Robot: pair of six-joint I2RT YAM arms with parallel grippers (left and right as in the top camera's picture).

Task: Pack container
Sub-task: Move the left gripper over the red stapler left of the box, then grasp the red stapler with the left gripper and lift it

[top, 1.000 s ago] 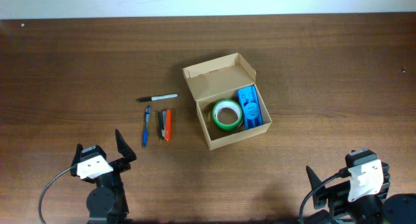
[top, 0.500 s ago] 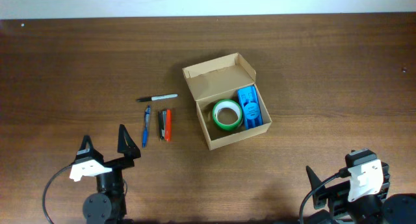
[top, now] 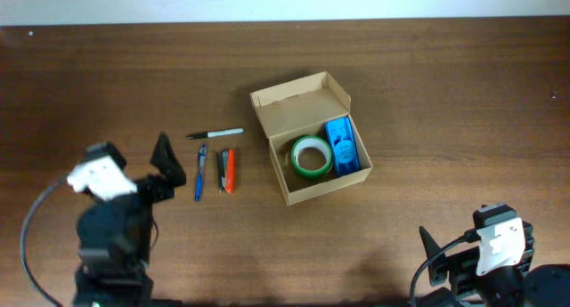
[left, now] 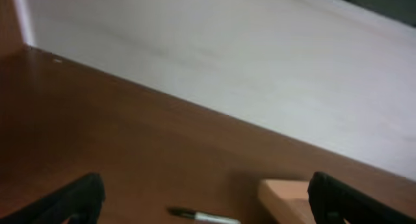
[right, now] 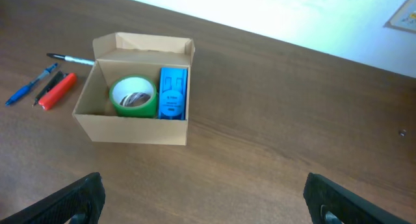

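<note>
At the left edge of the dark brown wooden table (top: 445, 84), the left gripper (left: 207, 184) is raised and looks across the tabletop toward a white wall. Its two black fingers (left: 81, 197) stand wide apart with nothing between them.

Just to its right are four writing tools, which lie between it and the box:
- A thin black-capped marker with a white barrel (top: 216, 133) lies crosswise on the far side.
- Nearer the front is a blue ballpoint pen (top: 199, 172).
- Beside that is a slim black pen (top: 221, 170).
- A short orange-red marker (top: 229, 171) touches the black pen. These three lie roughly parallel and point away from the front edge.

Near the middle of the table sits the container, a plain tan-brown rectangular cardboard box (top: 322, 189). It is turned slightly askew, and its hinged flap lid (top: 298, 100) stands open at the far side.

Inside the box, a green roll of tape (top: 312, 157) lies flat in the left part. A small flat blue plastic case (top: 341, 145) stands on edge between the roll and the right wall.

Well apart from the box, at the front right corner, the right gripper (right: 203, 185) is raised near the table edge. Its black fingers (right: 77, 197) are spread wide and hold nothing. From its wrist camera, bare wood lies between it and the box.
</note>
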